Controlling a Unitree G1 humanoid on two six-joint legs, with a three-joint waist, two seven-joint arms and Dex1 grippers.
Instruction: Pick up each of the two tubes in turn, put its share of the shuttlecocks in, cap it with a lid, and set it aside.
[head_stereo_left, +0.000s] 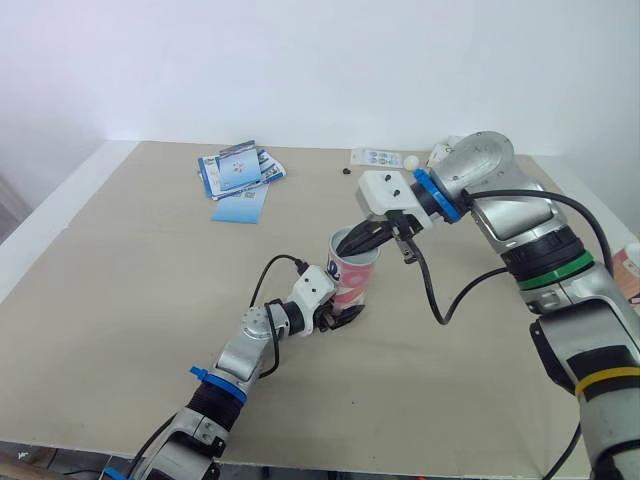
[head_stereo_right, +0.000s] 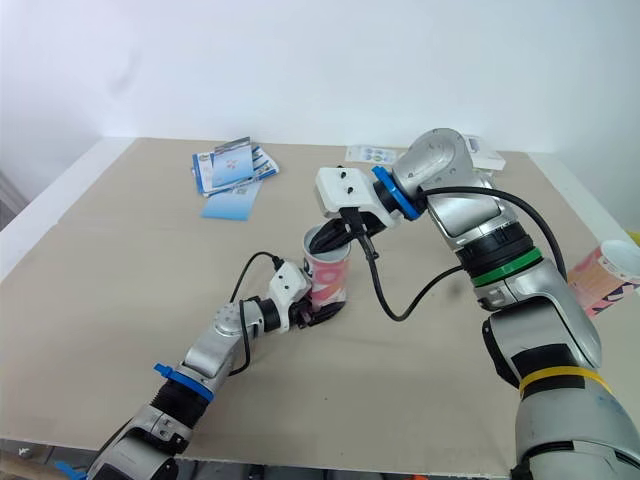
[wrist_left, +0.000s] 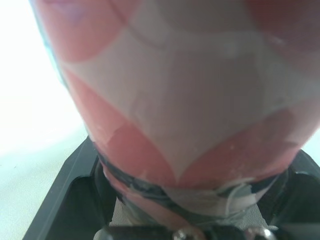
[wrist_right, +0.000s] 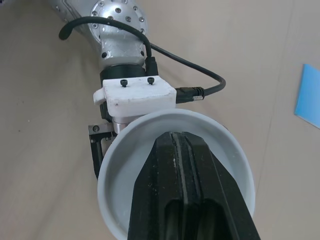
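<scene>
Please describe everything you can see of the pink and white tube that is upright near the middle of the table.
The tube is a short round cylinder, seemingly cardboard, printed with pink-red and white shapes, with a dark band near its base. It is upright over the middle of the table, its top open with no lid; the inner wall looks plain white. The left gripper clamps its lower part, and the right gripper, fingers together, reaches into its mouth. Its contents are hidden.
</scene>
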